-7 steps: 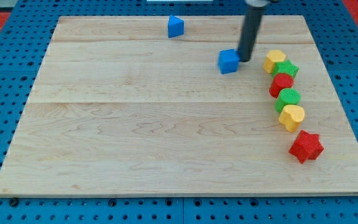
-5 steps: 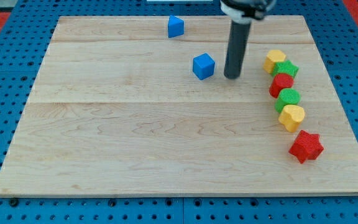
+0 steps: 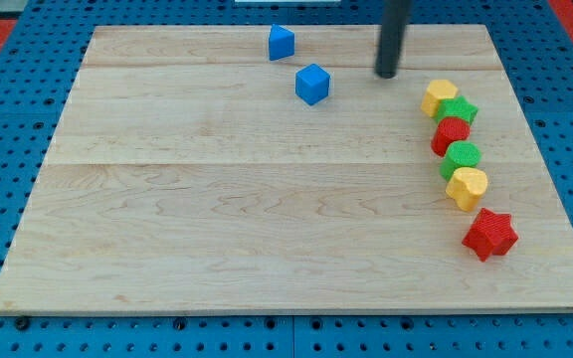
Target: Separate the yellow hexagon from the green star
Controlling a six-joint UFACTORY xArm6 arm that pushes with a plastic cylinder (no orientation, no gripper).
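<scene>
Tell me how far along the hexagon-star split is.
Nothing is done yet: the yellow hexagon touches the green star at the top of the column of blocks on the view's right. My tip stands apart, up and to the hexagon's left, with the blue cube further left. The whole push remains.

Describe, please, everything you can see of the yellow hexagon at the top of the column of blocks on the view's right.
The yellow hexagon is a small, flat-topped, matte block that looks like plastic, lying flat on the wooden board. It heads a curved column of blocks near the board's right edge. Its lower right side touches the green star; nothing else touches it. My tip stands apart from it, toward the view's upper left.
</scene>
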